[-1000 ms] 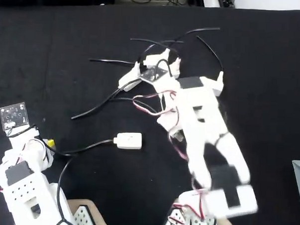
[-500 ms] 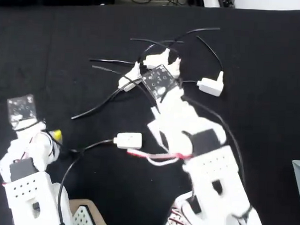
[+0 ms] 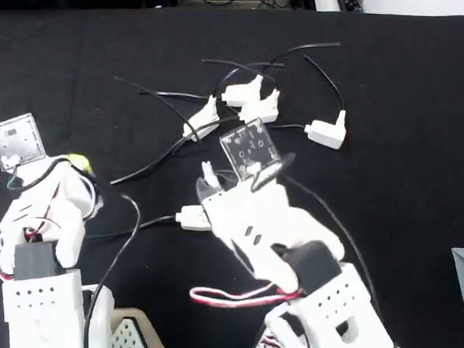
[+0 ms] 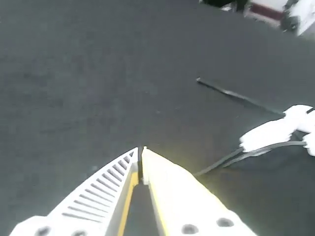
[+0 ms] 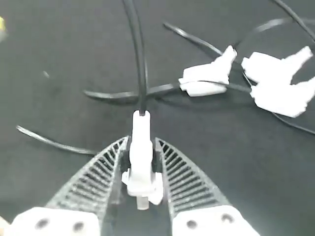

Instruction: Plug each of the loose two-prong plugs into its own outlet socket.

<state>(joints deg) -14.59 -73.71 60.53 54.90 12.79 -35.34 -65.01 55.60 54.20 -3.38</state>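
Right arm's fingers (image 5: 96,184) grasp a white two-prong plug (image 5: 141,142); next, likely aligning it with a socket. Left arm's fingers (image 4: 172,189) clenched.

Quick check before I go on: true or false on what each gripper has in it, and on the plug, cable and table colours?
1. The right gripper has a white plug between its jaws. True.
2. The left gripper holds a plug too. False: its jaws are shut on nothing.
3. The held plug's cable is white. False: it is black.
4. Other plugs, already in sockets, lie on the black table. True.
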